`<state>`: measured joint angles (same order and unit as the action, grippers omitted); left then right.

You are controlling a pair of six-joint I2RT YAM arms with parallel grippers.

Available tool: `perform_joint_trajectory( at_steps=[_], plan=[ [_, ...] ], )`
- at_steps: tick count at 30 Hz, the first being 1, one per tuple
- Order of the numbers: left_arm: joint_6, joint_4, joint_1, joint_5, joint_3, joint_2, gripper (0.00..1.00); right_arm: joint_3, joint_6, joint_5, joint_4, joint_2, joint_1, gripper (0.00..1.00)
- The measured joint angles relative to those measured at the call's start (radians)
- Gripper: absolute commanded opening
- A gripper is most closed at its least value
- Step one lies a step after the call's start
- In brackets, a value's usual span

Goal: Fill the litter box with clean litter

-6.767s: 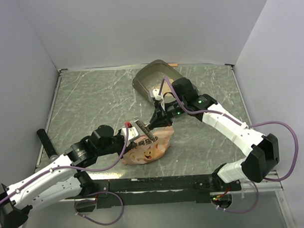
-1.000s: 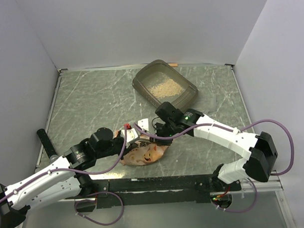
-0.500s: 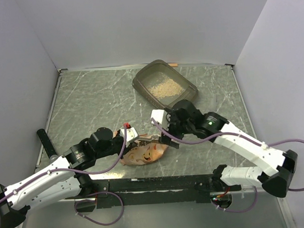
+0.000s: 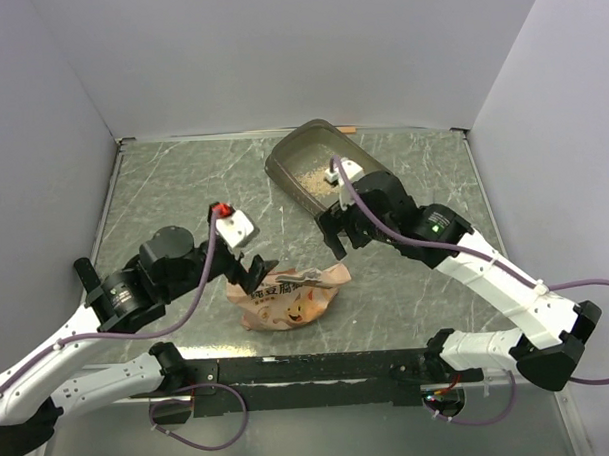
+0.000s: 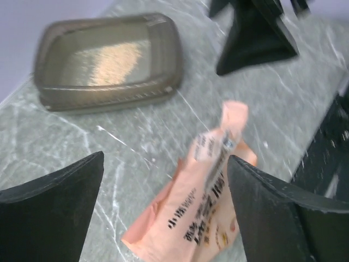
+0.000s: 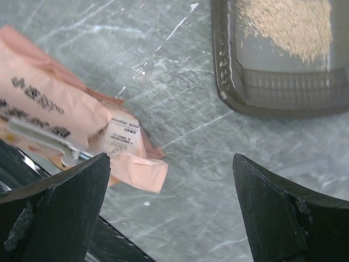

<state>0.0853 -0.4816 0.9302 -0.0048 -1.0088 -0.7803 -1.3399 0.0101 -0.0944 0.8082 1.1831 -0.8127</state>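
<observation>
The litter box [image 4: 294, 160], a grey-brown tray, stands at the back of the table, its right half hidden by my right arm. Pale clean litter [image 4: 311, 172] lies inside it; the same heap [image 5: 114, 57] [image 6: 288, 22] shows in both wrist views. The orange-pink printed bag [image 4: 287, 297] lies flat on the table near the front. My left gripper [image 4: 250, 269] hovers open just left of the bag [image 5: 207, 202], apart from it. My right gripper [image 4: 338, 239] hangs open between the bag [image 6: 54, 117] and the box wall [image 6: 272, 93], holding nothing.
A black rail [image 4: 319, 368] runs along the near edge. A black cylinder [image 4: 90, 283] lies at the left edge. White walls close in the table on three sides. My right gripper's dark fingers [image 5: 256, 35] show in the left wrist view.
Both grippers have opened and let go of the bag. The left arm lifted back to the left, the right arm swung up toward the box. The bag rests on the table.
</observation>
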Motion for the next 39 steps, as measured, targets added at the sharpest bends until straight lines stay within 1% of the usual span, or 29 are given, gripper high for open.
perform_joint_trajectory(
  at_steps=[5,10,15,19,21,24,27,31,35,39],
  plan=[
    [-0.051,0.010,0.000,-0.134,-0.075,-0.052,0.97,0.007,-0.169,-0.087,-0.015,-0.026,0.000,1.00],
    [-0.137,-0.024,-0.002,-0.289,-0.229,-0.201,0.97,0.001,-0.276,-0.178,-0.008,-0.057,0.000,1.00],
    [-0.257,-0.087,-0.017,-0.347,-0.380,-0.344,0.97,-0.008,-0.313,-0.257,0.007,-0.071,0.000,1.00],
    [-0.341,-0.131,-0.046,-0.358,-0.444,-0.409,0.97,-0.008,-0.340,-0.313,0.019,-0.076,0.000,1.00],
    [-0.372,-0.140,-0.086,-0.353,-0.451,-0.426,0.97,-0.008,-0.356,-0.333,0.025,-0.081,0.000,1.00],
    [-0.411,-0.148,-0.200,-0.317,-0.448,-0.434,0.97,-0.016,-0.366,-0.357,0.044,-0.088,0.000,1.00],
    [-0.430,-0.140,-0.309,-0.294,-0.424,-0.430,0.97,-0.040,-0.374,-0.378,0.061,-0.089,0.000,1.00],
    [-0.444,-0.132,-0.409,-0.249,-0.383,-0.426,0.97,-0.066,-0.386,-0.407,0.082,-0.089,0.000,1.00],
    [-0.447,-0.124,-0.463,-0.232,-0.333,-0.412,0.97,-0.069,-0.403,-0.440,0.106,-0.085,0.000,1.00],
    [-0.446,-0.127,-0.466,-0.223,-0.294,-0.373,0.97,-0.069,-0.401,-0.443,0.113,-0.085,0.002,1.00]
  ],
)
